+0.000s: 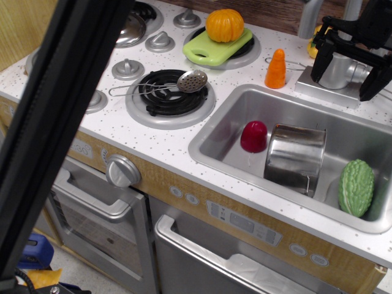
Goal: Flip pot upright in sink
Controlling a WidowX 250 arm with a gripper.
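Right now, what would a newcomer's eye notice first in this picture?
The shiny pot in the sink, lying on its side beside a red cup and a bumpy green vegetable. Then the orange pumpkin on a green board behind, and the black gripper above the sink's back edge.

Almost no writing can be read in this view of the toy kitchen. The only characters are on the tan wood-look front panel (92, 150) just below the white speckled surface (159, 138), at its left end beside the round silver-grey oven knob (122, 170): pale markings that look like "30" followed by a small degree-like ring, partly cut off by the black bar (55, 122) crossing the foreground, so the reading is uncertain. The small rectangular grey display panel (239, 223) under the rectangular silver-grey metal sink (214, 138) shows faint marks too small and blurred to make out.
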